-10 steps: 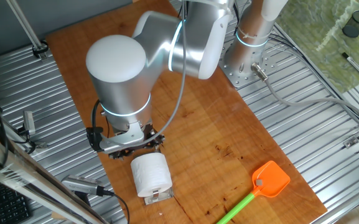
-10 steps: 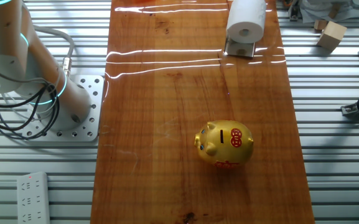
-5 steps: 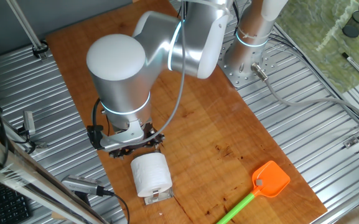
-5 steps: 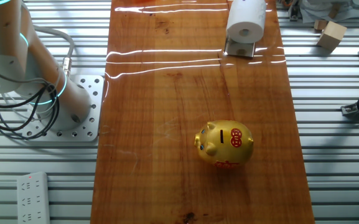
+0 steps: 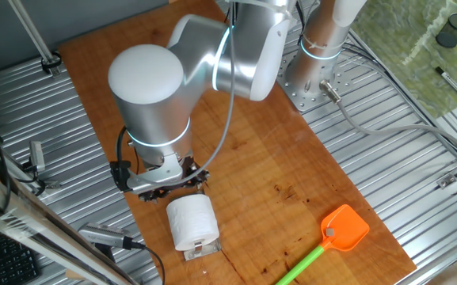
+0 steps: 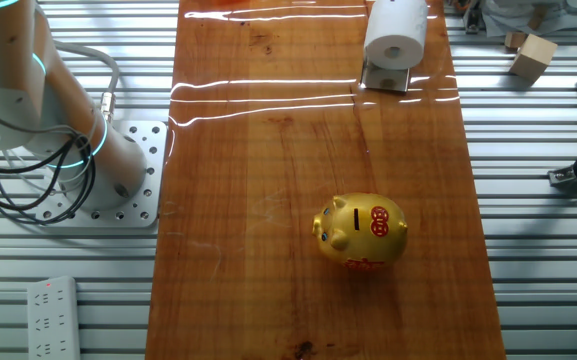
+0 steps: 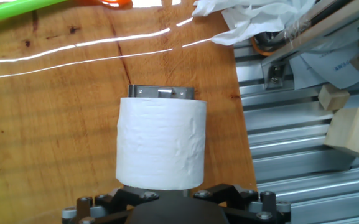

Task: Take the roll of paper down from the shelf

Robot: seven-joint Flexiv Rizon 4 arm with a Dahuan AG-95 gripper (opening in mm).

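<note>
The white roll of paper (image 5: 192,222) lies on its side on the small silvery shelf (image 5: 201,251) near the wooden table's edge. It also shows in the other fixed view (image 6: 396,30), with the shelf plate (image 6: 386,78) under it. In the hand view the roll (image 7: 160,143) fills the centre, and the shelf's metal end (image 7: 161,93) shows beyond it. My gripper (image 5: 167,180) sits high just behind the roll, close to its near end. The black gripper body (image 7: 173,202) shows in the hand view; its fingers are visible too.
An orange toy shovel (image 5: 343,229) with a green handle lies on the table. A golden piggy bank (image 6: 361,231) stands mid-table. Wooden blocks (image 7: 353,130) and crumpled white plastic (image 7: 254,18) lie on the metal slats beside the table edge.
</note>
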